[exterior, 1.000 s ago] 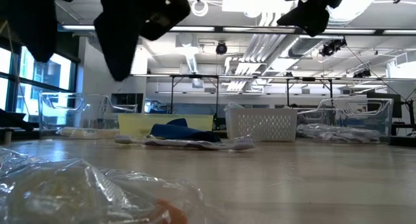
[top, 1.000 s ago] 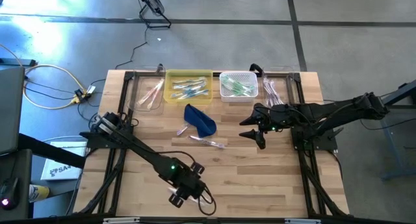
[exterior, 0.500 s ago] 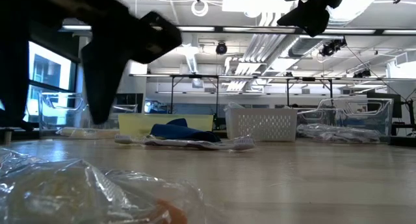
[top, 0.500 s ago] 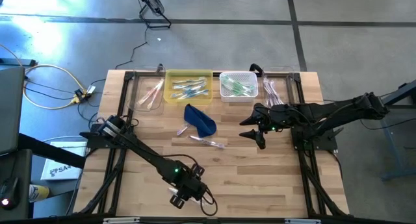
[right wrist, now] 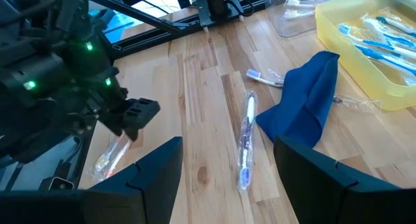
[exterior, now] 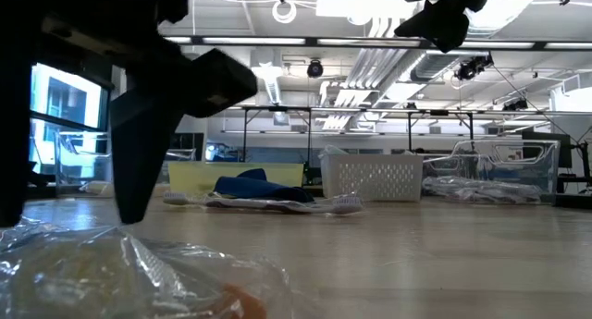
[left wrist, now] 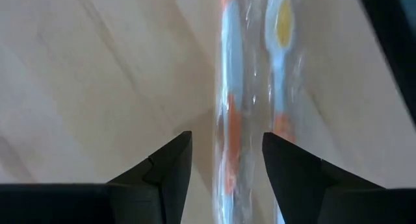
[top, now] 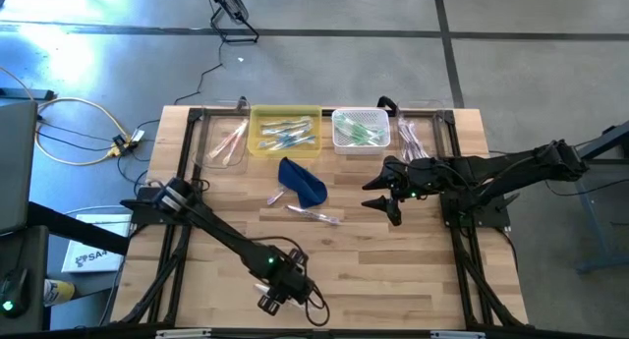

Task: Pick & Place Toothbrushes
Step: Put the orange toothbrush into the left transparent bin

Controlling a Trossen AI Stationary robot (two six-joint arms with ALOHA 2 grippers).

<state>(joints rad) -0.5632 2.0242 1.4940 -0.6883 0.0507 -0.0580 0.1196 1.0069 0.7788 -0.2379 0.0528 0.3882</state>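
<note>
High view — blue pouch (top: 304, 181) beside loose toothbrushes (top: 313, 214)

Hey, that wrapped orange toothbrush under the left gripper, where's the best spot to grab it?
Probably mid-handle, from straight above. The orange toothbrush lies flat in its clear wrapper, running lengthwise between the open left gripper's fingers, so closing across its thin width looks right.

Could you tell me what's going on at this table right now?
The robot is sorting toothbrushes. The left gripper is low at the near edge of the table, its fingers open on either side of a wrapped orange toothbrush lying on the wood, not yet gripped. The right gripper hangs open above the table's right side, waiting. A blue pouch and another wrapped toothbrush lie mid-table; the yellow tray and white basket at the back already hold brushes.
</note>
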